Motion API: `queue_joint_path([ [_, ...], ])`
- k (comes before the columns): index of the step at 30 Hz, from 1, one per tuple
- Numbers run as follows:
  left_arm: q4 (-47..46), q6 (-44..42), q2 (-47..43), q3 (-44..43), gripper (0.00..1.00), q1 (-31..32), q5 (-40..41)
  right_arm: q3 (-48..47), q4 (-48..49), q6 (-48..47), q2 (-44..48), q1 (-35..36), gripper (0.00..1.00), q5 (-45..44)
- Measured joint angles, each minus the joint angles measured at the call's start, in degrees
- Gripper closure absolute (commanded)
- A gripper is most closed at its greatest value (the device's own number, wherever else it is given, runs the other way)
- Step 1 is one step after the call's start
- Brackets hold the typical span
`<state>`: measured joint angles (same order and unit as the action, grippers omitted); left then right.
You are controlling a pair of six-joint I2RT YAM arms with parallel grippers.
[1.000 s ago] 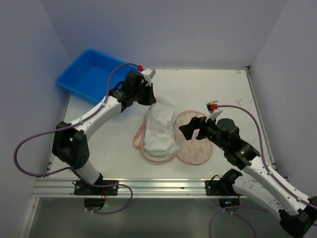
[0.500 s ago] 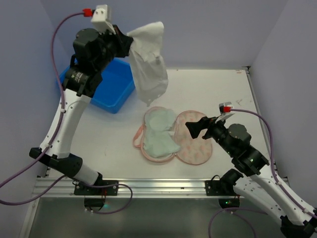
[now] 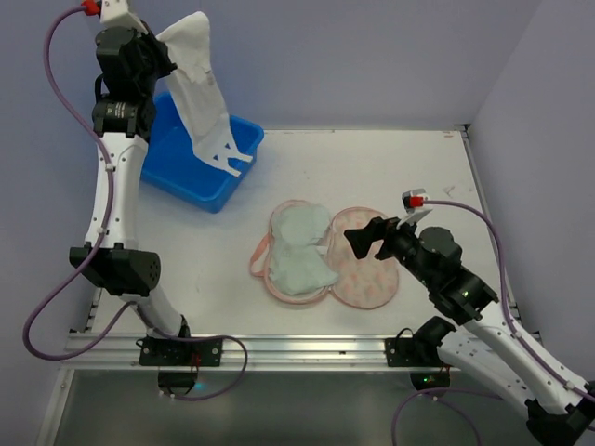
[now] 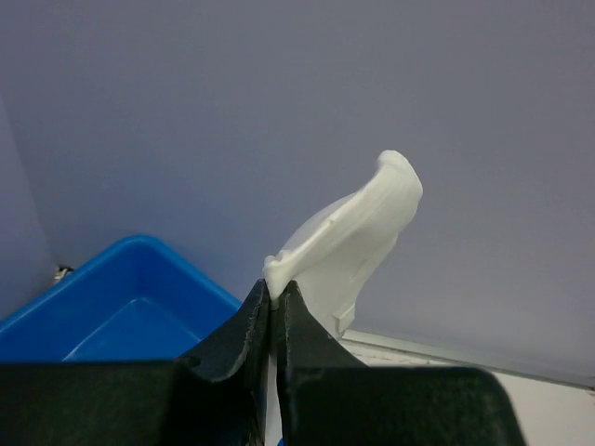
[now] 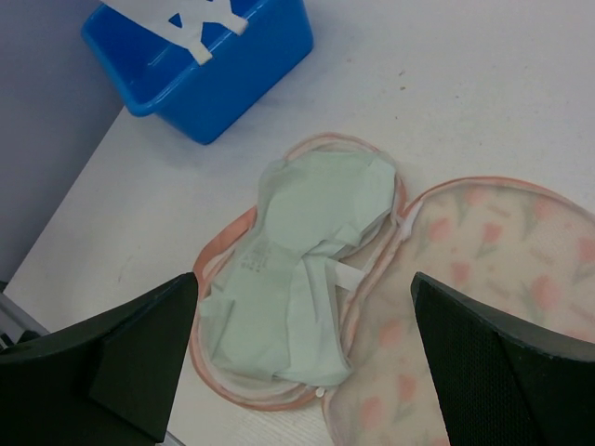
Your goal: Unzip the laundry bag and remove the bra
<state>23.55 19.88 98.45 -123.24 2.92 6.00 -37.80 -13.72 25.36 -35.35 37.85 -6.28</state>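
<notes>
The laundry bag (image 3: pixel 358 269) lies unzipped and spread open on the table, floral half on the right (image 5: pixel 483 307). Pale mint fabric (image 5: pixel 307 251) fills its left half; I cannot tell whether it is lining or a garment. My left gripper (image 3: pixel 164 46) is raised high and shut on the top edge of the bra (image 3: pixel 200 88), white with thin straps. The bra hangs down with its straps above the blue tub (image 3: pixel 200 186). The left wrist view shows the gripper (image 4: pixel 276 293) pinching the bra (image 4: pixel 363 223). My right gripper (image 3: pixel 364 240) is open and empty above the bag (image 5: pixel 303 279).
The blue plastic tub (image 5: pixel 214 65) stands at the back left by the wall, with the bra's straps (image 5: pixel 200 19) over it. Walls close in the table on the left, back and right. The right arm reaches in from the near right.
My left arm has swung up and to the left with the bra, from over the bag to above the blue tub. The bag stays open. My right gripper has barely moved.
</notes>
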Motion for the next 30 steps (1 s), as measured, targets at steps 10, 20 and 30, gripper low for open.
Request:
queue_joint_path([
  [10,-5.6,-2.3,5.6,3.1,1.00,-5.5,3.7,0.0,0.0,-0.4,-2.5,0.0,0.01,0.6],
  [20,-13.1,-0.2,6.2,14.0,1.00,-6.6,-1.1,0.0,0.2,-0.6,-3.8,0.0,0.01,1.4],
  [30,-18.0,9.9,6.2,31.7,1.00,-5.6,-10.6,0.0,1.1,-0.6,-5.0,0.0,0.01,1.6],
])
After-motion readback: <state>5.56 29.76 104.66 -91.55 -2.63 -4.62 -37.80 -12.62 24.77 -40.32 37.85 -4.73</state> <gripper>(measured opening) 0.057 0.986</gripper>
